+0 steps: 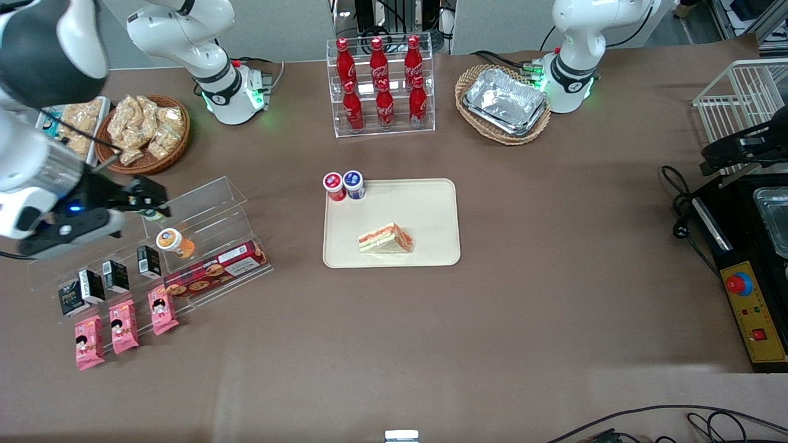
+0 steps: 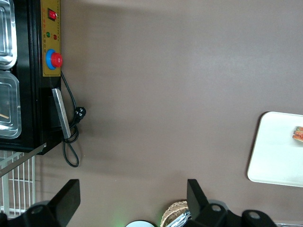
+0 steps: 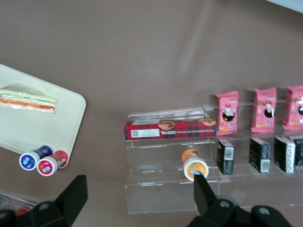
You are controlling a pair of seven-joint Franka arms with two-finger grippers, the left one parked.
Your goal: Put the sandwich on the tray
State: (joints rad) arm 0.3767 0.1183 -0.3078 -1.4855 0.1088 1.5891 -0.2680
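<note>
The sandwich (image 1: pixel 385 238) (image 3: pixel 27 99), a white-bread wedge with orange-red filling in clear wrap, lies on the cream tray (image 1: pixel 431 203) (image 3: pixel 19 130), in the part nearer the front camera. A sliver of the sandwich (image 2: pixel 298 134) and the tray's edge (image 2: pixel 272 151) show in the left wrist view. My right gripper (image 1: pixel 148 202) (image 3: pixel 139 196) hangs above the clear acrylic shelf (image 1: pixel 203 212) at the working arm's end of the table, well away from the tray. It is open, with nothing between its fingers (image 3: pixel 75 194).
Two small capped jars (image 1: pixel 345 184) stand at the tray's corner. The acrylic shelf (image 3: pixel 161 184) holds a red cookie box (image 1: pixel 215 267), an orange jar (image 1: pixel 174 242), black cartons and pink packets (image 1: pixel 123 326). Cola bottles (image 1: pixel 380 83), snack basket (image 1: pixel 144 132), foil trays (image 1: pixel 505 101) stand farther back.
</note>
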